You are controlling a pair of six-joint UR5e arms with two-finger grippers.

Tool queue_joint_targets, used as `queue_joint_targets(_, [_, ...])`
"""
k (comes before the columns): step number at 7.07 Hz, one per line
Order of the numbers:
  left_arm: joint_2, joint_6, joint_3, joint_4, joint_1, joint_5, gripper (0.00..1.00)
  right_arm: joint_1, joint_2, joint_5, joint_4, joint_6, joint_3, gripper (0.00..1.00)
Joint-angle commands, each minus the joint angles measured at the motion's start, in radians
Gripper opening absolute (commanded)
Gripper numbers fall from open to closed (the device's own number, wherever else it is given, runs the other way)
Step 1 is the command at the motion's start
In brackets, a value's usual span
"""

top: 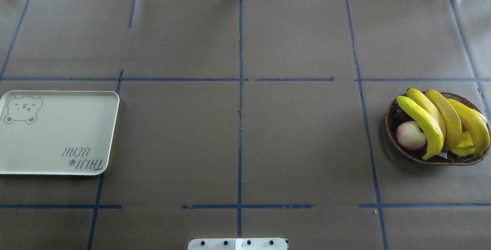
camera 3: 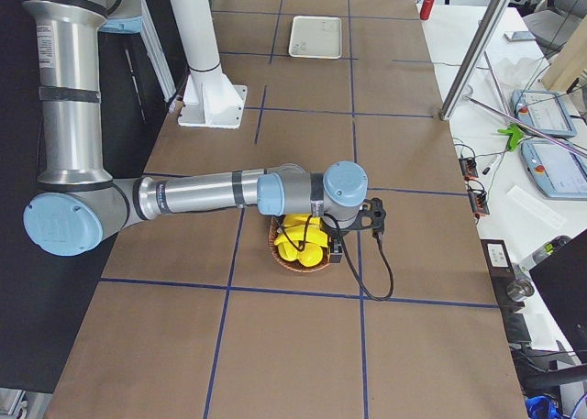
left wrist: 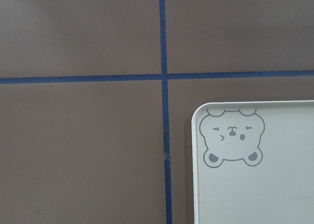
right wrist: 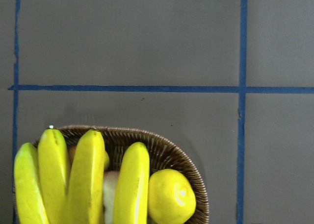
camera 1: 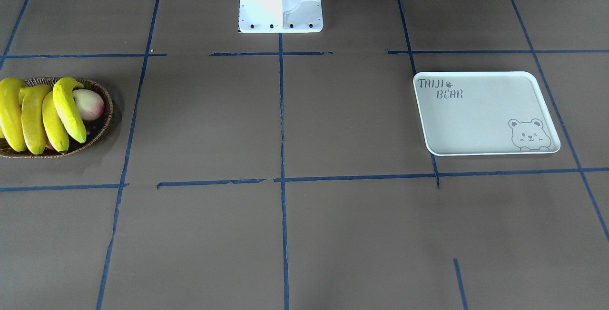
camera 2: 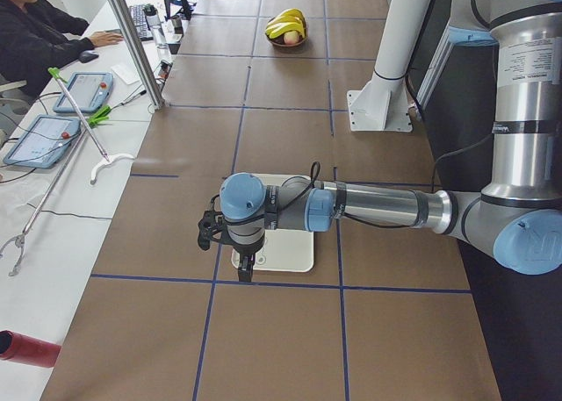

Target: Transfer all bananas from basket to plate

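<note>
Bananas (top: 449, 121) are waiting in the basket (top: 407, 153) beneath our right pincer (camera 3: 337, 250), poised for picking, though we cannot tell its opening.

Four yellow bananas (top: 441, 123) fill the basket (top: 391, 117); plate (top: 57, 146) bare.

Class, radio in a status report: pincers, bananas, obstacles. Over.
Left pincer near plate, right pincer near basket; open or shut unclear. All four bananas in basket. No obstacle seen.
</note>
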Motion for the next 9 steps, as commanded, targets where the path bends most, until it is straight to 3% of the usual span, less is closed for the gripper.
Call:
queue_joint_targets(1, [0.002, -0.001, -0.003, -0.002, -0.001, 0.0, 1.0, -0.098, -0.028, -0.077, 0.002, 0.161, 0.157, 0.99])
queue_joint_targets(2, [0.002, -0.001, -0.001, -0.002, -0.001, 0.0, 1.0, -0.178, -0.102, -0.161, 0.08, 0.165, 0.18, 0.99])
queue_joint_targets(4, [0.002, -0.003, -0.001, -0.002, -0.001, -0.002, 1.0, -0.285, -0.218, -0.203, 0.313, 0.255, 0.162, 0.99])
queue_joint_targets(5, [0.002, -0.003, 0.001, -0.002, -0.001, -0.002, 1.0, -0.323, -0.224, -0.205, 0.337, 0.251, 0.109, 0.97])
queue_joint_targets(9, [0.002, -0.001, 0.007, -0.002, -0.001, -0.002, 1.0, -0.383, -0.215, -0.208, 0.337, 0.237, 0.064, 0.97])
